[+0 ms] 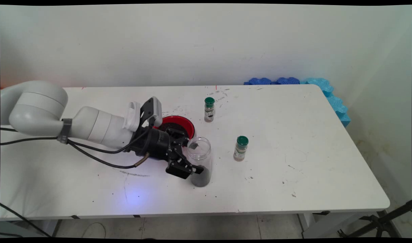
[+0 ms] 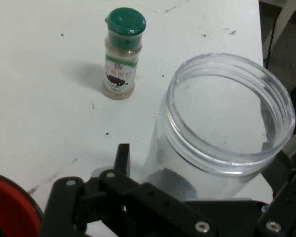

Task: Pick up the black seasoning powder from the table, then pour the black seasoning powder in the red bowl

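The gripper [image 1: 191,158] straddles a clear open jar [image 1: 200,162], fingers closed against its sides, near the tabletop's [image 1: 293,118] middle. Dark grains fill the jar's bottom. A red bowl [image 1: 179,125] sits just behind; two green-capped spice bottles [image 1: 209,109] [image 1: 240,148] stand toward the right edge.

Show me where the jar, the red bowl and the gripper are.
jar [image 2: 222,143], hand view, clear wall below the rim.
red bowl [image 1: 187,123], main view, right rim.
gripper [image 1: 196,158], main view, midway between its fingertips.
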Controlling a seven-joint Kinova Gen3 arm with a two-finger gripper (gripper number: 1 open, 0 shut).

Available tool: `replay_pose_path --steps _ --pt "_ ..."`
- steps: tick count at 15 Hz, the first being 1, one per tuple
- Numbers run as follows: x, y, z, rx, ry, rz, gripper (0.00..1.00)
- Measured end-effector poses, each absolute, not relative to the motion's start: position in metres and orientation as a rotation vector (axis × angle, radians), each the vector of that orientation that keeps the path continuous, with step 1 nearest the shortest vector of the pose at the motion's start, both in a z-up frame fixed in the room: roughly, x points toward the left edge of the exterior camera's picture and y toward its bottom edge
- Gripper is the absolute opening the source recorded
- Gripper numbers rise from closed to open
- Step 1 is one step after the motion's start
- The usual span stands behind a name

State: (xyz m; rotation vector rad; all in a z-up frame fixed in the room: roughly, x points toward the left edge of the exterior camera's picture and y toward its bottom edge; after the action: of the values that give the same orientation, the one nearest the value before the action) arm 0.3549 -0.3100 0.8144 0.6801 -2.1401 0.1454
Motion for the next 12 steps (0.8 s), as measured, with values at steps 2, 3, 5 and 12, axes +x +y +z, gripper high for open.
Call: replay_pose_path --steps 2,3,5,12 --pt "0.3532 -0.3111 0.8141 0.678 -2.139 0.147 1.00" --pt "0.3527 -0.3114 0.8140 0.677 -2.138 0.148 1.00" --pt "0.3514 -0.3123 0.8137 0.676 -2.137 0.149 1.00" --pt "0.3504 -0.3140 0.8158 0.671 -2.134 0.149 0.00"
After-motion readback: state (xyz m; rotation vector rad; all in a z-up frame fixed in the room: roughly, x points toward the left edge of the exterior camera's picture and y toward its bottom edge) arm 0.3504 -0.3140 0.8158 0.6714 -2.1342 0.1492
